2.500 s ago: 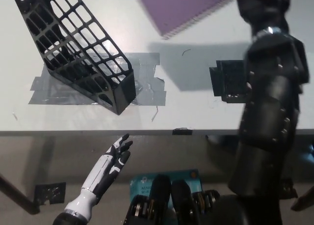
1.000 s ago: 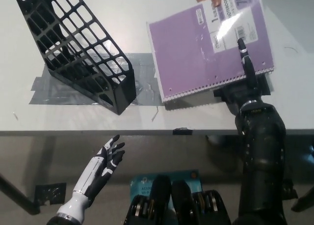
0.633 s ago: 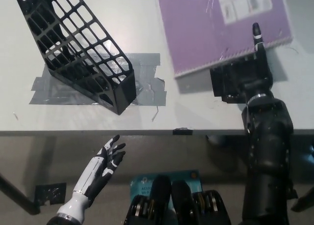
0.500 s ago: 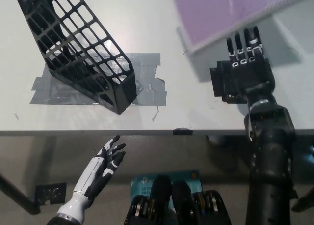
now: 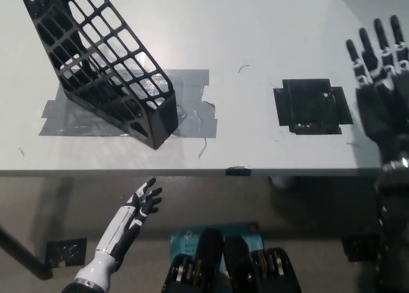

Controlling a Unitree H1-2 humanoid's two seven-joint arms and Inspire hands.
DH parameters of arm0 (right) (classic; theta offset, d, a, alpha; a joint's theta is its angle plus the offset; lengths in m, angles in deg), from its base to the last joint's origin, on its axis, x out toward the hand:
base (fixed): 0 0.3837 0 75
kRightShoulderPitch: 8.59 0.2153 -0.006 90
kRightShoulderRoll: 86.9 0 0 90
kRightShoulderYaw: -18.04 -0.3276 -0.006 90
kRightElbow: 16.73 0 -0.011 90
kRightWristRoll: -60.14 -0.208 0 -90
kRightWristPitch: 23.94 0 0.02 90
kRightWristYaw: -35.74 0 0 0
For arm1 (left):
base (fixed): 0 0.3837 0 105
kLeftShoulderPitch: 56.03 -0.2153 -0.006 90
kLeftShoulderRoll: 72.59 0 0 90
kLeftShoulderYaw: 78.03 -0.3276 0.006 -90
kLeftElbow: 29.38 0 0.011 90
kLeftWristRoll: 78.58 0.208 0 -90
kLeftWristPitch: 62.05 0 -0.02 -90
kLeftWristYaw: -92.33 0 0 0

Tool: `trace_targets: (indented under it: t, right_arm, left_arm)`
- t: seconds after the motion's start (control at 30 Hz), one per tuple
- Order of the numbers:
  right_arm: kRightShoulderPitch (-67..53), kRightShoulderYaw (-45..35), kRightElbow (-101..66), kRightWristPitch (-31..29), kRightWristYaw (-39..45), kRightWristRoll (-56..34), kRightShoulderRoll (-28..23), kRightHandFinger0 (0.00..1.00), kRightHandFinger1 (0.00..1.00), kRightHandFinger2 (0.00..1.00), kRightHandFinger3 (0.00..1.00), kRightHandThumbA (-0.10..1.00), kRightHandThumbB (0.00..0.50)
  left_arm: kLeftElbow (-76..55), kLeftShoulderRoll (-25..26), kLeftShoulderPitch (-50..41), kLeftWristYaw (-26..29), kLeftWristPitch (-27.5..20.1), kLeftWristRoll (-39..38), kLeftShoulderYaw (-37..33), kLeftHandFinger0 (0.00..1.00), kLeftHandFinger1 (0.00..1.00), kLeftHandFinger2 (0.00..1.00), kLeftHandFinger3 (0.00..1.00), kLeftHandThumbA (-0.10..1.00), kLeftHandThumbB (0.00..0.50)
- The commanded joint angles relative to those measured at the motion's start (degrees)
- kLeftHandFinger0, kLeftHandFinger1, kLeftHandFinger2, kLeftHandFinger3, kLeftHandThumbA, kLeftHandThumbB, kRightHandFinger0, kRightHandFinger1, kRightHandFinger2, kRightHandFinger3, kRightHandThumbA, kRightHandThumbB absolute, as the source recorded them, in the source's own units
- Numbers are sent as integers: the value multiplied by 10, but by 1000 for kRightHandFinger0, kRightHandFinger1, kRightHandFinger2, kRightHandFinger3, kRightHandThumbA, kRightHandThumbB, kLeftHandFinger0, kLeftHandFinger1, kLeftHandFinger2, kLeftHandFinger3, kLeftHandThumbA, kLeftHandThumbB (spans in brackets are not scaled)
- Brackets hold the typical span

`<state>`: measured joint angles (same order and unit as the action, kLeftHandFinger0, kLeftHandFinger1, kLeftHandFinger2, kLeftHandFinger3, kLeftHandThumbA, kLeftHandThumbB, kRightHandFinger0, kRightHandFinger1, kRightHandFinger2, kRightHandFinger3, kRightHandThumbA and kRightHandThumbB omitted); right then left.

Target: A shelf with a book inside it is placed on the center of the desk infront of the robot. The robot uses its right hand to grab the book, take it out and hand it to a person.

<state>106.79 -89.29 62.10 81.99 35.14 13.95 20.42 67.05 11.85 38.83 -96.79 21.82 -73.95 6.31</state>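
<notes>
Head view: black wire shelf (image 5: 96,63), held to the desk (image 5: 255,37) by grey tape (image 5: 185,107), stands empty; no book is visible. Right hand (image 5: 381,82) hovers at the desk's right edge, fingers spread, holding nothing. Left hand (image 5: 137,210) rests below the desk edge, fingers apart, idle.

left hand (image 5: 137,210): white shell, black fingers | right hand (image 5: 382,88): black, segmented
</notes>
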Motion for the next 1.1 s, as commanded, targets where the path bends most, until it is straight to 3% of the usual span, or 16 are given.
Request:
trace_targets:
  t: [0.0,0.23,0.37,0.53,0.57,0.67,0.73,0.83,1.07]
  right_arm:
    - [-140,138,-355,-37,134,187,-90,1000,1000,1000,1000,1000,500]
    - [-263,173,-295,-109,158,236,-101,1000,1000,1000,1000,1000,456]
    - [-299,201,-195,-145,145,275,-110,1000,1000,1000,1000,1000,486]
    - [-319,232,-60,-154,132,292,-113,1000,1000,1000,1000,1000,462]
    - [-320,236,-49,-158,132,295,-116,1000,1000,1000,1000,1000,404]
    - [-313,249,-4,-172,128,317,-120,1000,1000,1000,1000,1000,444]
    - [-308,256,13,-175,127,323,-122,1000,1000,1000,1000,1000,434]
    - [-301,261,35,-184,129,327,-122,1000,1000,1000,1000,1000,428]
    - [-300,263,50,-187,137,330,-120,1000,1000,1000,1000,1000,401]
  left_arm:
    - [-25,11,3,-6,-23,-10,6,943,924,947,1000,984,243]
    - [-29,8,-11,-5,-21,-13,6,953,955,979,1000,978,242]
    - [-28,7,-23,-3,-27,-13,6,946,973,1000,1000,991,248]
    - [-31,3,-51,3,-32,-12,7,995,1000,1000,1000,1000,264]
    - [-32,2,-55,4,-33,-11,7,1000,1000,1000,1000,1000,264]
    - [-33,-3,-65,7,-36,-17,12,1000,1000,1000,1000,1000,267]
    - [-32,-7,-70,6,-39,-28,16,1000,1000,1000,1000,1000,259]
    - [-34,-11,-75,6,-37,-36,21,1000,1000,1000,1000,1000,287]
    - [-34,-14,-84,9,-53,-28,25,1000,1000,1000,1000,1000,258]
